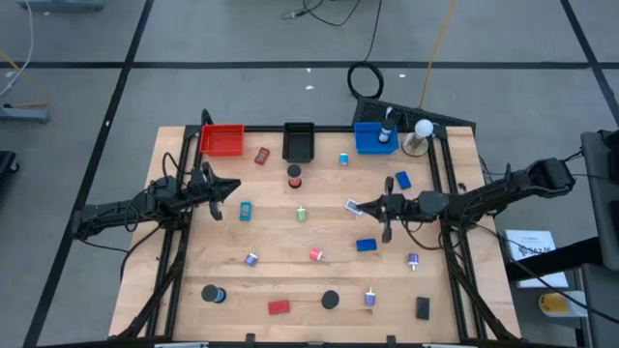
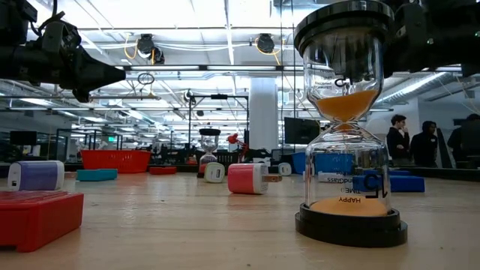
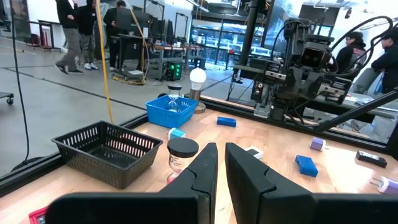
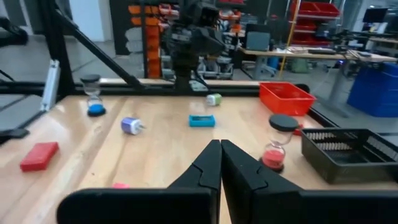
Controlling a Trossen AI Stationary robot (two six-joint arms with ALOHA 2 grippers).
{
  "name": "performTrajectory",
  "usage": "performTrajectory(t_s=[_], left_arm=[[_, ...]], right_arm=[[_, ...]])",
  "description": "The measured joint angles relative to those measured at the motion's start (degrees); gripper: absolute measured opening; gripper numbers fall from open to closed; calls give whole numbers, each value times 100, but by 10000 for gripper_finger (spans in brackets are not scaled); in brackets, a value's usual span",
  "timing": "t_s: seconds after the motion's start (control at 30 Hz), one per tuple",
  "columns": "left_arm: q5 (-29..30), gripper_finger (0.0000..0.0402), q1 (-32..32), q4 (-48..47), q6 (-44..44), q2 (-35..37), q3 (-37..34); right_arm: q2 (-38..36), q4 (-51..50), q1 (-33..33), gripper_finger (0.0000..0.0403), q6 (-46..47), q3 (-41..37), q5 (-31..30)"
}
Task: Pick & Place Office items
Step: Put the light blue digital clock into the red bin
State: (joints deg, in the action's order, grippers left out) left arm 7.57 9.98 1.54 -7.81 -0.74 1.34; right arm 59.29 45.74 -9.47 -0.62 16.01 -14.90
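My left pincer point(image 1: 221, 188) sits at the left middle of the overhead frame, above the counter point(image 1: 193, 256), its fingers nearly together with only a thin slit between them and nothing in it. The office items lie scattered across the counter. None is inside the red tray point(image 1: 222, 140) at upper left, and the black tray point(image 1: 299, 141) at upper centre looks bare.

Nearest my left pincer is the teal block point(image 1: 246, 210), just right of it. Further right come the red-sand hourglass point(image 1: 295, 177) below the black tray, the small green piece point(image 1: 302, 214), and the red-and-white piece point(image 1: 316, 254) at centre. Along the bottom edge lie a blue-based hourglass point(image 1: 212, 294), a flat red block point(image 1: 279, 307) and an orange-sand hourglass.

My right pincer point(image 1: 370, 206) is right of centre, clenched and holding nothing. A small white-and-blue piece point(image 1: 353, 206) lies just beside its tip, and I cannot tell whether they touch. A blue block point(image 1: 366, 246) lies below it. The blue tray point(image 1: 375, 139) at upper right has a small item in it, with the white lamp point(image 1: 422, 130) just beside it.

Risks, as I judge them:
- Descending with either pincer this closed would push an item away rather than straddle it.
- The hourglasses stand upright and look top-heavy, so a side knock could topple them.
- The two arms point at each other across the centre, so reaching there together risks collision.
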Motion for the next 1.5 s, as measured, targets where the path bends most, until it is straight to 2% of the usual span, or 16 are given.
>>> performTrajectory(t_s=[0.17, 0.27, 0.37, 0.5, 0.63, 0.7, 0.87, 0.97, 1.07, 1.17, 1.4, 1.5], left_arm=[[9, 40, 2, 83, 3, -2, 1], [138, 40, 2, 577, -41, -2, 0], [117, 40, 0, 935, -464, 0, 0], [-221, 40, 2, 1086, -1246, -2, 0], [-836, 40, 0, 1211, -1716, -1, 0], [-957, 40, 0, 1213, -1796, -2, 0], [-487, 40, 2, 1176, -1679, 0, 0], [-566, 40, 2, 1051, -1642, -145, 0], [-595, 28, -75, 1069, -1162, -428, 0], [-312, 6, -203, 952, -800, -863, 81], [-148, 5, -666, 617, 106, -2346, 928], [-159, 14, -842, 478, 143, -3006, 1361]], right_arm=[[0, -52, -18, 6, 54, 0, 11], [44, -130, -15, 5, 221, -39, 11], [124, -8, -15, 3, 314, -172, 13], [293, 487, -15, 1, 317, -418, 15], [368, 984, -15, 1, 310, -561, 15], [369, 999, -14, 1, 300, -570, 11], [369, 986, -13, 2, 300, -573, 11], [369, 977, -13, 1, 298, -575, 9], [369, 975, -13, 2, 297, -575, 7], [369, 983, -13, 1, 297, -575, 4], [369, 993, -13, 2, 296, -577, 2], [369, 973, -13, 1, 295, -577, 2]])
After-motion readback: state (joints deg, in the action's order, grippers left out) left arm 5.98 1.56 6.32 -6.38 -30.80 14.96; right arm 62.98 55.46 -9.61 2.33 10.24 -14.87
